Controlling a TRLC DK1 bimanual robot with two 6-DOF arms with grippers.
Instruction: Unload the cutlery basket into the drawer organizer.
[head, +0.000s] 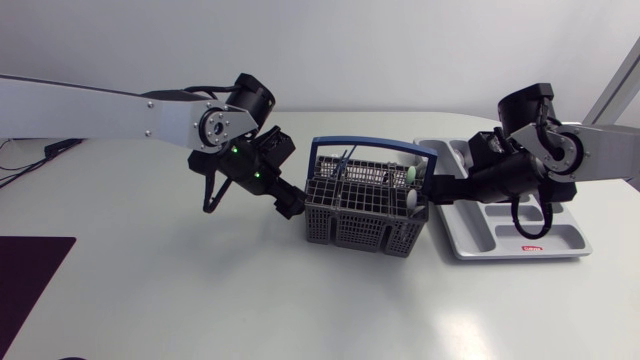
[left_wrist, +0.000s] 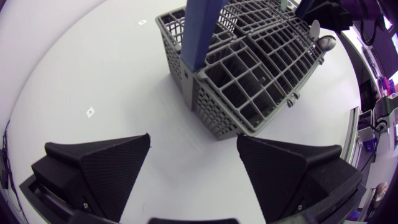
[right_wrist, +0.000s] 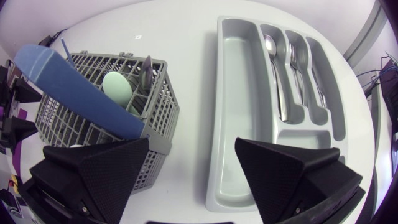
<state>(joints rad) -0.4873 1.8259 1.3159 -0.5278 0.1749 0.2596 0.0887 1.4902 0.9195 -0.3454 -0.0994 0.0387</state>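
Observation:
The grey cutlery basket (head: 362, 212) with a blue handle (head: 375, 146) stands mid-table. It holds a pale green spoon (right_wrist: 117, 88), a metal spoon (right_wrist: 146, 67) and a thin blue utensil (head: 343, 160). The grey drawer organizer (head: 480, 240) lies just right of it, with a spoon (right_wrist: 273, 68) and forks (right_wrist: 298, 59) in its narrow slots. My left gripper (head: 289, 205) hangs open beside the basket's left wall, nothing between its fingers (left_wrist: 102, 165). My right gripper (head: 425, 193) is open above the gap between the basket (right_wrist: 93, 121) and the organizer (right_wrist: 233, 93).
A dark mat (head: 30, 275) lies at the table's front left corner. Bare white tabletop stretches in front of the basket (left_wrist: 249, 68) and the organizer.

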